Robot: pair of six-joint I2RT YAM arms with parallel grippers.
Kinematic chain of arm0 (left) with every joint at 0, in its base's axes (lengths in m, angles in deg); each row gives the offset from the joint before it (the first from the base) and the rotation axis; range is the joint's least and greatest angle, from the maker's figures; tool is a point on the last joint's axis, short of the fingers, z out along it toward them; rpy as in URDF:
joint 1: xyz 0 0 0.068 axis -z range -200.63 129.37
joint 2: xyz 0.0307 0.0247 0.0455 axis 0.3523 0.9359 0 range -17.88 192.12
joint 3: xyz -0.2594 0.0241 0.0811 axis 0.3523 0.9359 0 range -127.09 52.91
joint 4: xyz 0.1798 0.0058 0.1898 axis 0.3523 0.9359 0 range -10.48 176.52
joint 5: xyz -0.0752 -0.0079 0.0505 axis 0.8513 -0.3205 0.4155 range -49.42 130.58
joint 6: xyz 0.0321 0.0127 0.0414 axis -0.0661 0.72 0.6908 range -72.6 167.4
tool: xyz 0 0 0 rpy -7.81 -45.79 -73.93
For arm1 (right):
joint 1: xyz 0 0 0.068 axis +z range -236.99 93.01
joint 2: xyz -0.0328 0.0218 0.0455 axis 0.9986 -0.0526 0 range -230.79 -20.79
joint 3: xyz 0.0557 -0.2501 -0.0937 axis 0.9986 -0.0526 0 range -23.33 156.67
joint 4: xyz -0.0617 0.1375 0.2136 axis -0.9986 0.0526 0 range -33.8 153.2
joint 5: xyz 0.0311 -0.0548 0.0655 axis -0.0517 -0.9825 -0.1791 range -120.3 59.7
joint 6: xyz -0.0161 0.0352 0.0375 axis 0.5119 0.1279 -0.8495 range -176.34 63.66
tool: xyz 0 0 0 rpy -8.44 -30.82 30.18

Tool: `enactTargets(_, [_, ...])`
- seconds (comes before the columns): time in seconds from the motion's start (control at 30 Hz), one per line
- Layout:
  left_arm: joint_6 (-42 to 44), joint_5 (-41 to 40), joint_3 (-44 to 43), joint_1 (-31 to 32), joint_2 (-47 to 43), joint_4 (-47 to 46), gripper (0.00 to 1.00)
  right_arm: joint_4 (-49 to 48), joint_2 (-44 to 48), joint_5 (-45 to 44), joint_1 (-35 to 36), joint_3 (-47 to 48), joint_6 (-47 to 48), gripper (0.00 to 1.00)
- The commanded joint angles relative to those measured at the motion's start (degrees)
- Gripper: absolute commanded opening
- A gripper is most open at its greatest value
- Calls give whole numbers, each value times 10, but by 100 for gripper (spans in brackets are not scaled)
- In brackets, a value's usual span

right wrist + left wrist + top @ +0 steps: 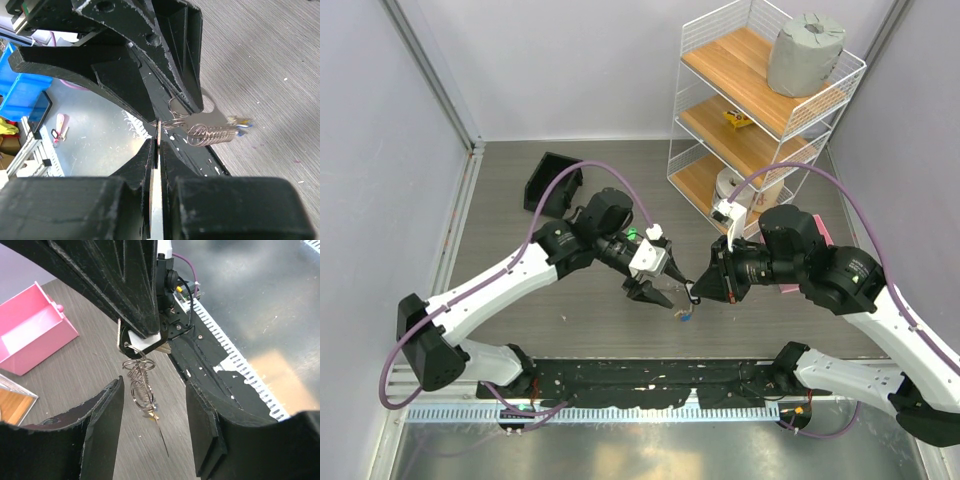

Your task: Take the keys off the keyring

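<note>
The keyring [141, 385], a coil of thin silver wire rings, hangs in the air above the wooden tabletop. My right gripper [159, 145] is shut on a thin flat metal piece [158, 131] at the keyring's top end. Small keys [152, 413] with blue and yellow heads dangle blurred from the bottom ring. In the right wrist view the keyring [212, 134] stretches away from my fingers, with the keys [239, 122] at its far end. My left gripper [155, 405] is open, one finger on either side of the hanging rings, touching nothing. From above, both grippers meet at mid-table over the keys [686, 315].
A white wire shelf [760, 110] with wooden boards stands at the back right, a grey roll [805, 55] on top. A black box [550, 180] lies at the back left. A pink box [30, 335] sits by the shelf behind the right arm.
</note>
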Motion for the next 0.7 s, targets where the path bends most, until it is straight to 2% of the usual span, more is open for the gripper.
enactTargets(0.0, [4, -29, -16, 1, -19, -17, 58, -24, 10, 19, 4, 15, 3, 5])
enactTargets(0.2, [13, -16, -81, -14, 2, 44, 58, -24, 10, 30, 4, 9, 7, 5])
enactTargets(0.37, [51, -2, -164, -23, 43, 136, 58, -21, 7, 40, 4, 9, 16, 5])
enactTargets(0.47, [96, 23, -228, -24, 87, 219, 59, -22, 3, 41, 4, 11, 18, 6])
enactTargets(0.6, [184, 58, -331, -24, 160, 400, 58, -18, 0, 40, 4, 18, 21, 6])
enactTargets(0.67, [226, 66, -367, -24, 186, 459, 58, -11, -1, 36, 3, 24, 24, 5])
